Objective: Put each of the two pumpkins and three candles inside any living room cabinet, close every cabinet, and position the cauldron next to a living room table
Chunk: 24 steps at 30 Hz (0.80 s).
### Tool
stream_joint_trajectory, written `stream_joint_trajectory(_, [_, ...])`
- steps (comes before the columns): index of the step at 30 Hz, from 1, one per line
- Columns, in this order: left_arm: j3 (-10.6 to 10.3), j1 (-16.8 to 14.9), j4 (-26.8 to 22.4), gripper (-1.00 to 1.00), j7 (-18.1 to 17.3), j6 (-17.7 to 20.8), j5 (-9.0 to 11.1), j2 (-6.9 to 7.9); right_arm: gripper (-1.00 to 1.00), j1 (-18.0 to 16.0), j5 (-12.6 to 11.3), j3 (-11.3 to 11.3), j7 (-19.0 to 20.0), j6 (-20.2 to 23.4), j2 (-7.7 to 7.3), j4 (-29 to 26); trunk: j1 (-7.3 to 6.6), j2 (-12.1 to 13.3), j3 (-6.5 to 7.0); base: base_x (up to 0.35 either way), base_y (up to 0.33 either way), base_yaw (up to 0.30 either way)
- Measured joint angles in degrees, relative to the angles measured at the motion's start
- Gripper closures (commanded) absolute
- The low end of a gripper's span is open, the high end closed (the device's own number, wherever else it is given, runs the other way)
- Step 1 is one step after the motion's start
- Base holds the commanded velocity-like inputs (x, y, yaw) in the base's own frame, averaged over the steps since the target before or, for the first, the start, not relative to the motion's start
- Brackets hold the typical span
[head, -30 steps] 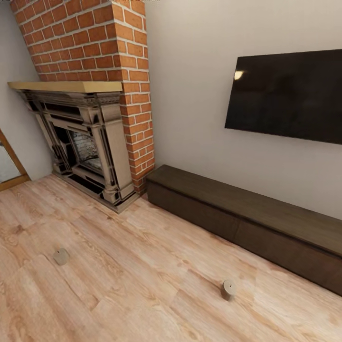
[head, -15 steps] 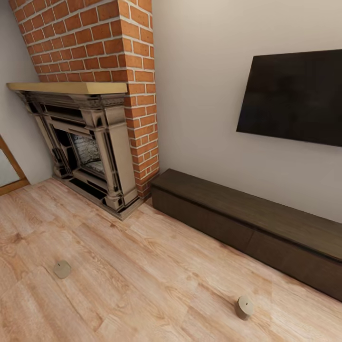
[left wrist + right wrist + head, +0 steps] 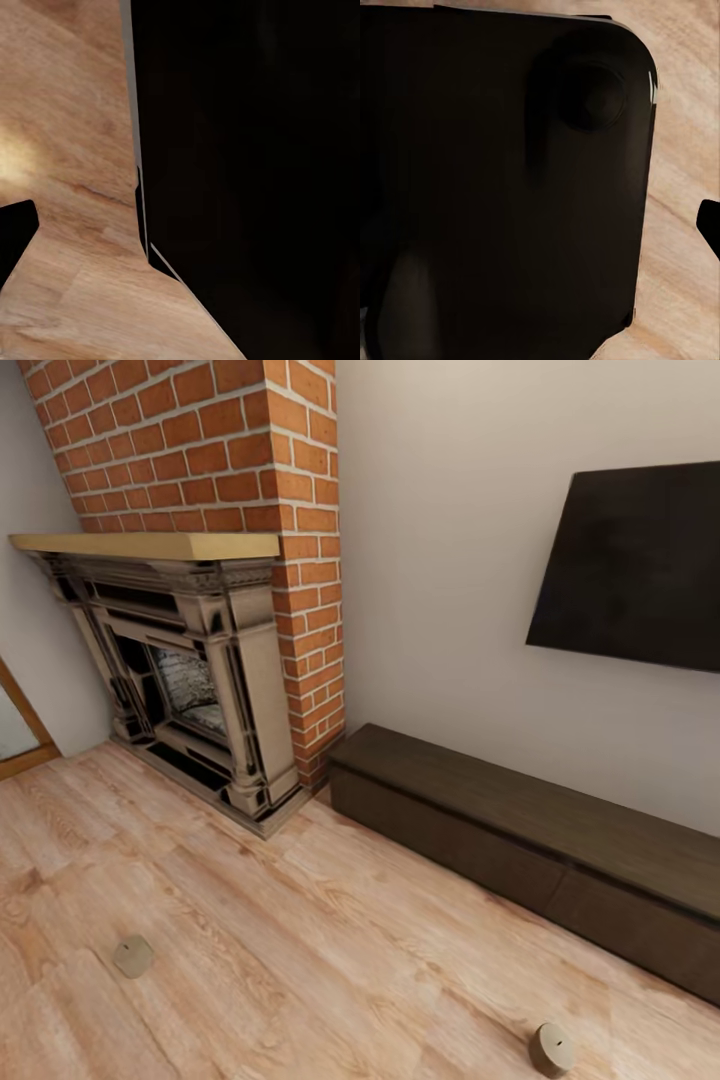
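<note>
Stage: the robot is on its way; judged from the room, no candle has been collected here yet.
Candle on the right: one candle (image 3: 551, 1049) stands on the wooden floor (image 3: 300, 940) near the lower right edge of the head view, upright, its round top facing up toward the camera.
Candle on the left: a second candle (image 3: 132, 956) rests on the floor at the lower left, well apart from the first; whether it is upright or tipped, I cannot tell.
Cabinet: the long low dark-brown cabinet (image 3: 530, 850) stands against the wall under the black screen (image 3: 640, 570), with its fronts shut. Beside its left end is the brick fireplace (image 3: 190, 670).
Other task things: the pictures give no information on pumpkins, cauldron or table here.
Key relation: the right candle lies in front of the cabinet, near it, and on the robot's right side, so in my judgement the right arm is the nearer one. The left candle is far from the cabinet.
Jaws, left: the left wrist view gives dark shapes over the floor; how far open the jaws are, I cannot tell.
Jaws, right: the right wrist view gives a large black rounded body (image 3: 502, 180) over the floor; the state of the jaws I cannot tell, and nothing held is visible.
</note>
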Motion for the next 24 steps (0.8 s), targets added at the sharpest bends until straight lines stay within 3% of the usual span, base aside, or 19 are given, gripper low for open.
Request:
stream_joint_trajectory(9, [-0.01, 0.0, 0.0, -1.0, 0.0, 0.0, -0.02, 0.0, -1.0, 0.0, -0.19, -0.09, -0.36, 0.35, 0.05, 0.04, 0.0, 0.0, 0.0, 0.27, 0.195, -0.021])
stream_joint_trajectory(24, [-0.17, 0.0, -0.01, -1.0, 0.07, -1.98, -0.08, 0.0, -1.0, 0.01, -0.18, -0.09, -0.38, 0.45, 0.03, 0.07, 0.0, 0.0, 0.0, 0.289, 0.185, -0.275])
